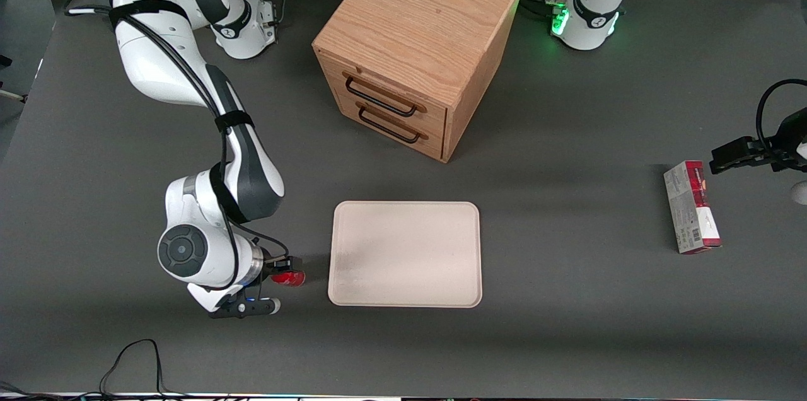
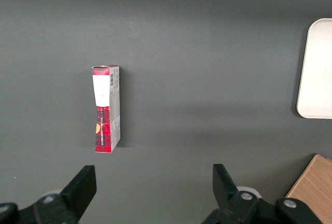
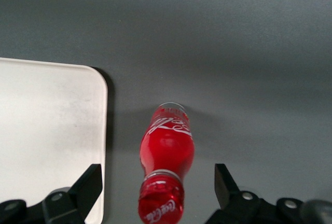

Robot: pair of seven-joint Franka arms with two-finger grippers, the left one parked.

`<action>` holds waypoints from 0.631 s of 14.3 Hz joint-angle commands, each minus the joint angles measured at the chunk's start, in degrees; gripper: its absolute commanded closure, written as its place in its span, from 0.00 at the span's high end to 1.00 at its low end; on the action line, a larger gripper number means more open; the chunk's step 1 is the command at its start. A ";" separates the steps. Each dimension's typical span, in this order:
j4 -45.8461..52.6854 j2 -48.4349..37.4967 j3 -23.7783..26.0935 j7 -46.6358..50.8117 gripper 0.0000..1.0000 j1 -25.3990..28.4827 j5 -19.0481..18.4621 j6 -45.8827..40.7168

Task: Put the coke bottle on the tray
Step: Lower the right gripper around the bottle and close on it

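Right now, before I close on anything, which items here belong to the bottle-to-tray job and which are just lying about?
Job:
- small red coke bottle, on the table beside the tray
- flat cream-white rectangular tray
- right arm's gripper, open, straddling the bottle

Lying about:
- wooden two-drawer cabinet
- red-and-white carton box, toward the parked arm's end

Glossy red coke bottle (image 3: 167,151), matt cream tray (image 1: 405,254), grained wooden cabinet (image 1: 416,41), matt grey table (image 1: 567,325)
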 commanded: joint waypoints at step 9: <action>-1.23 -1.22 0.01 -1.58 0.09 -0.08 0.85 0.93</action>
